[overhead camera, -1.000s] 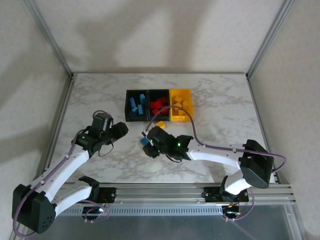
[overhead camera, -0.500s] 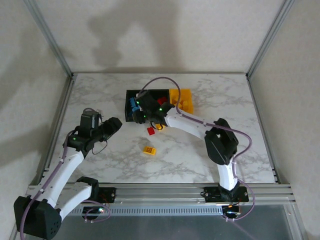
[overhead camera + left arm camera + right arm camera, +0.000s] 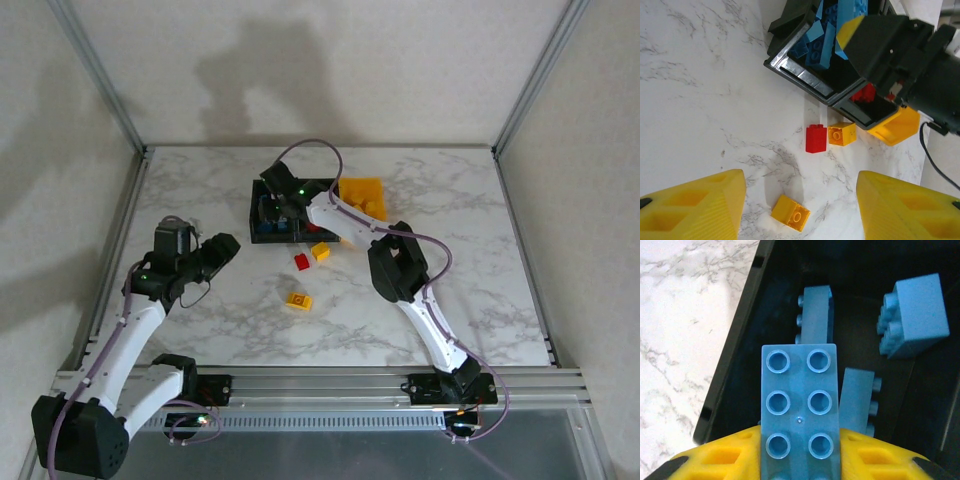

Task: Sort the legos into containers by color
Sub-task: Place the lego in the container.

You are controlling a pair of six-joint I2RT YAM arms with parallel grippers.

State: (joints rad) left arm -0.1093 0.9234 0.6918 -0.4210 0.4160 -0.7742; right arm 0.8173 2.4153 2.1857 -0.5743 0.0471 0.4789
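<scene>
The right gripper (image 3: 800,452) pinches a light blue brick (image 3: 800,400) by its long sides between its yellow pads (image 3: 715,460), studs facing the wrist camera. It holds the brick straight over the black bin (image 3: 735,365) that takes the blue ones. That seems to be why it hangs above the rim: let go from here, the brick would land with its own colour. Below and ahead of the gripper, three more blue bricks (image 3: 816,315) lie loose on the bin's floor, apart from the held one as far as I can tell. I judge the step in hand to be the release. To reach this spot the right arm (image 3: 345,225) stretches far forward and swings to its left, wrist bent down over the end bin

The left gripper (image 3: 799,185) is spread wide with nothing between its fingers (image 3: 700,205), and hovers over the bench (image 3: 700,90) angled down and forward. Just ahead of it lies a yellow brick (image 3: 791,213). Farther ahead a red brick (image 3: 816,138) and a second yellow brick (image 3: 842,134) sit side by side, touching or nearly so. Beyond them stand the middle black bin (image 3: 850,114) holding red bricks and the yellow bin (image 3: 900,130). The left arm (image 3: 130,320) is folded with its elbow low, probably held back so the two arms do not cross; those three loose bricks are what is left to sort
</scene>
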